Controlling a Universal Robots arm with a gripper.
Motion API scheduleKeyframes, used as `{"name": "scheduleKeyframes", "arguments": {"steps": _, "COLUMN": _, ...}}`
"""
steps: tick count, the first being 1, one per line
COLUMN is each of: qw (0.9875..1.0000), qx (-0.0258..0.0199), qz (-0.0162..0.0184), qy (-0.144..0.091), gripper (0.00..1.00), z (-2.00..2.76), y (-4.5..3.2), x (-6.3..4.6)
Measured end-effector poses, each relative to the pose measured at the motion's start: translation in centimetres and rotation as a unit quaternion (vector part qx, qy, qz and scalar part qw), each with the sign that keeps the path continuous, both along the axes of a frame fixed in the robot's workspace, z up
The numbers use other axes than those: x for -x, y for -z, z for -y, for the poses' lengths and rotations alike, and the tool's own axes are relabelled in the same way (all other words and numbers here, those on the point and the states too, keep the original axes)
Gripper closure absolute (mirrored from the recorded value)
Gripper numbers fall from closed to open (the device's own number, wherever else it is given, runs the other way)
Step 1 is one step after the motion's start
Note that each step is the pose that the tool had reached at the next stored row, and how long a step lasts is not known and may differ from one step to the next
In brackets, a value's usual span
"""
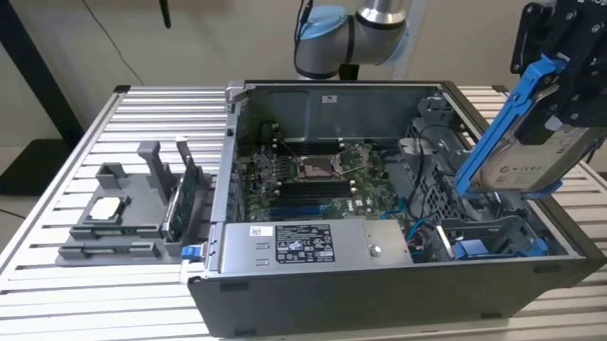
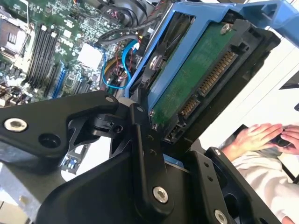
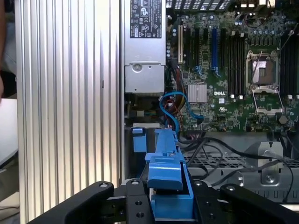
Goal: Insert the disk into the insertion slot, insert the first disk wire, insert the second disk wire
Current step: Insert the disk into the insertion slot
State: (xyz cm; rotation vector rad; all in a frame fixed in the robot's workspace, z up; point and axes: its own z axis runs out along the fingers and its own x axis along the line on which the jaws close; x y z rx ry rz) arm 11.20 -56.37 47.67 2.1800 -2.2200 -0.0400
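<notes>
One step of three is in hand, by my reading: getting the disk into its bay. At the exterior view's left, a grey plastic holder (image 1: 119, 213) sits on the slatted table (image 1: 57, 298). At the centre of the frame the open computer case (image 1: 379, 298) shows its motherboard (image 1: 313, 170). At lower right lies the insertion slot (image 1: 488, 231) with its blue rails. Above it, at upper right, my tool (image 1: 566, 106) is clamped on the disk (image 1: 527, 160), which hangs steeply tilted and clear of the slot. I judge that seating it calls for squaring the carrier to those rails. In the first wrist view a blue cable (image 3: 174, 105) loops inside the case; I cannot tell where its ends go.
</notes>
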Motion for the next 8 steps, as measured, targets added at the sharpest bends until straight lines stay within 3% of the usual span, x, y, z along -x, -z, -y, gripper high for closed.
{"name": "scheduleKeyframes", "arguments": {"steps": 8, "qw": 1.0000, "qx": 0.0000, "qz": 0.0000, "qy": 0.000, "gripper": 0.67, "z": 0.01, "y": 0.10, "x": -0.01}}
